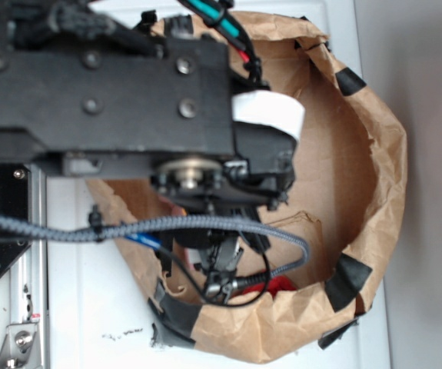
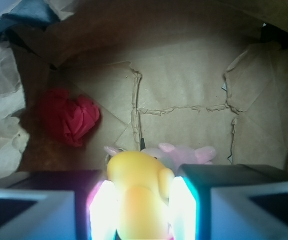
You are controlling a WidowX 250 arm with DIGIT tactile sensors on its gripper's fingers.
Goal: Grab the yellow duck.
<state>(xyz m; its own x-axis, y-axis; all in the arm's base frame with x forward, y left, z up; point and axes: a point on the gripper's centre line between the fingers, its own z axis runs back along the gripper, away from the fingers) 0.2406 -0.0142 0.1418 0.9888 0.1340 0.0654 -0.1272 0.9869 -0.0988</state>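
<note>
Half-hidden yellow duck [image 2: 136,192] between fingers [image 2: 184,210]

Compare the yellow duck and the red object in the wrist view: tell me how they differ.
The yellow duck is smooth, glossy and rounded; the red object is matte and creased, like crumpled fabric. The duck sits between the fingers of the claw, which look pressed against its sides; the red object lies free, off to the left by the paper wall. Both sit inside the brown paper bag.

pink plush [image 2: 186,154] just past the yellow duck [image 2: 138,195], red object [image 2: 68,117] left, bag floor [image 2: 184,90] ahead bare
</note>
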